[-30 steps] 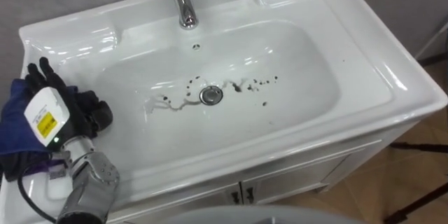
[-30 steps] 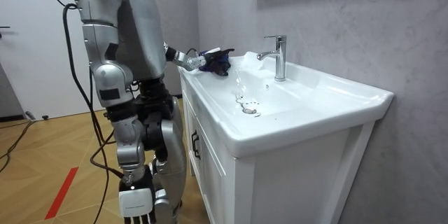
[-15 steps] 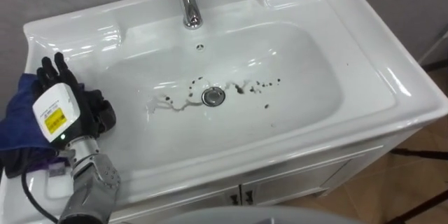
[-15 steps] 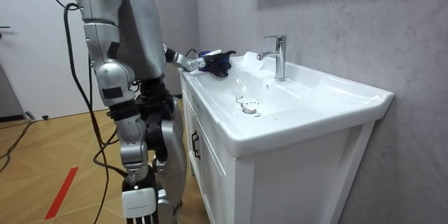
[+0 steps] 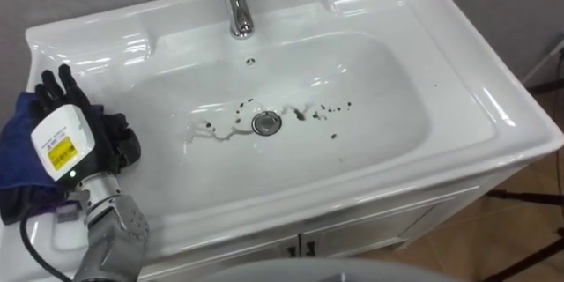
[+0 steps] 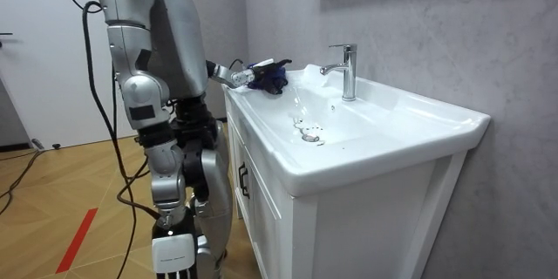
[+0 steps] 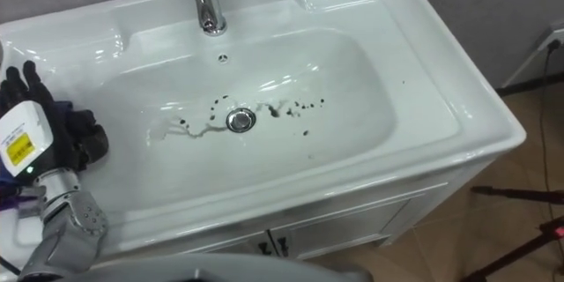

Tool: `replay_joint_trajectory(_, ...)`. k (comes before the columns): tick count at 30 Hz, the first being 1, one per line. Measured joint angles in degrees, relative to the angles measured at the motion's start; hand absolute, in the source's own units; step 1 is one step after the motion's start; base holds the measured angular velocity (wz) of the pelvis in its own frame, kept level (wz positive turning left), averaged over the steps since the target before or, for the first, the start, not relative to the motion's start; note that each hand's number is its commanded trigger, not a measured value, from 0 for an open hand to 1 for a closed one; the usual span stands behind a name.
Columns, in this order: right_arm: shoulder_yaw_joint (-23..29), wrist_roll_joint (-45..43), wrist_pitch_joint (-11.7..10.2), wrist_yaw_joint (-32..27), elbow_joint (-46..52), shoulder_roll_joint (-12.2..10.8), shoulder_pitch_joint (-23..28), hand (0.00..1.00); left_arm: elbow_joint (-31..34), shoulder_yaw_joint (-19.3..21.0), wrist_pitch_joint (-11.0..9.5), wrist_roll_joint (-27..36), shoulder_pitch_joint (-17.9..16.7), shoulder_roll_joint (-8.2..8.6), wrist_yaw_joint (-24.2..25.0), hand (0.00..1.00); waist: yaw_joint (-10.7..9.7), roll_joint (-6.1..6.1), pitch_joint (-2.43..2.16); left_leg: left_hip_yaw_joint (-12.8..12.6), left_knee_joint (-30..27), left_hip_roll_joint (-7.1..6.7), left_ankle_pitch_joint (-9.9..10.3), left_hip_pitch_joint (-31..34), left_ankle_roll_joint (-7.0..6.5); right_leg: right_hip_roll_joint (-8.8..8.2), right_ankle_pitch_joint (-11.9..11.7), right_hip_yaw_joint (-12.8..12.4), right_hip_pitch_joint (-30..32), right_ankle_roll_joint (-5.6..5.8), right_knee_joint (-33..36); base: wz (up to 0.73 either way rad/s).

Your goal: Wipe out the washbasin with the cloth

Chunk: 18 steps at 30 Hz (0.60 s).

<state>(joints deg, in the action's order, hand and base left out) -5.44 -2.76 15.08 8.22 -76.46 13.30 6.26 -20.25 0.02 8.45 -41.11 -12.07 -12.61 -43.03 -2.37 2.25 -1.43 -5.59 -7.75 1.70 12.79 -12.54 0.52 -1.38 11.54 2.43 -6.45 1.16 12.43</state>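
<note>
The left robot hand (image 5: 81,144) lies at the lower left of the frame on the left rim of the basin (image 5: 493,97), with a blue cloth (image 5: 16,163) under and beside it. Whether it grips the cloth or merely rests on it I cannot tell. Over the last second it has barely stirred; the small shift is the camera's. The dark specks and smear (image 5: 304,112) around the drain (image 5: 266,122), mid-frame below the tap (image 5: 236,4), lie untouched, so wiping seems not yet begun. The cloth must next travel right, into the bowl.
</note>
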Motion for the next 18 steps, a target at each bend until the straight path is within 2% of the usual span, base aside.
replay_joint_trajectory(3, 0.0, 0.0, -0.1, 0.1, 0.4, 0.0, 0.4, 0.0, 1.1, 0.3, 0.0, 0.0, 0.0, 0.0, 0.0, 0.0, 0.6, 0.16, 0.28, 0.7, 0.0, -0.01, 0.0, 0.3, 0.0, 0.01, 0.0, 0.1, 0.0, 0.0, 0.0, 0.01)
replay_joint_trajectory(10, 0.1, -0.2, -0.1, 0.1, 0.6, 0.0, 0.5, 0.0, 2.5, 0.4, -0.6, 0.0, -0.3, 0.01, -0.1, 0.0, 1.2, -0.19, 0.21, 1.6, -0.1, -0.02, 0.0, 1.7, 0.0, -0.03, 0.0, 0.9, 0.7, -0.05, 0.1, 0.06)
replay_joint_trajectory(18, 0.0, -2.1, -0.1, -1.2, 1.3, 0.0, 0.4, 0.0, 4.1, 0.4, -1.1, 0.1, -1.9, 0.01, -0.5, 0.0, 1.3, -0.46, 0.31, 1.6, -0.1, -0.02, 0.0, 2.0, 0.0, -0.04, 0.2, 0.9, 0.9, -0.17, 0.1, 0.0)
